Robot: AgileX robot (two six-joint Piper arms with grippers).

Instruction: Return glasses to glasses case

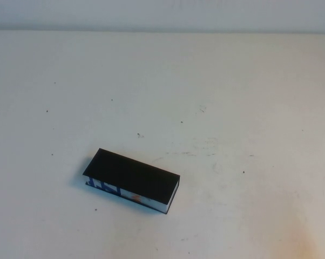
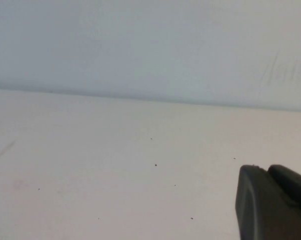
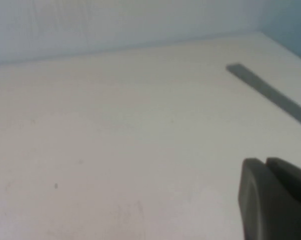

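Nearest in, only the dark grey tip of the left gripper [image 2: 270,202] is seen in its wrist view, over bare table; it is closed. The same is found for the right gripper [image 3: 273,197]: a dark tip, closed. Neither gripper is caught in the high view, so both are judged to be well apart from the rectangular black glasses case [image 1: 133,177] with its blue, white and orange side strip. The case is seen lying flat on the white table [image 1: 232,97], lid down. The dark-framed glasses are nowhere to be found, perhaps shut inside. If not, the lid should be raised gently from its free edge while the box is steadied; the hinge side cannot be made out
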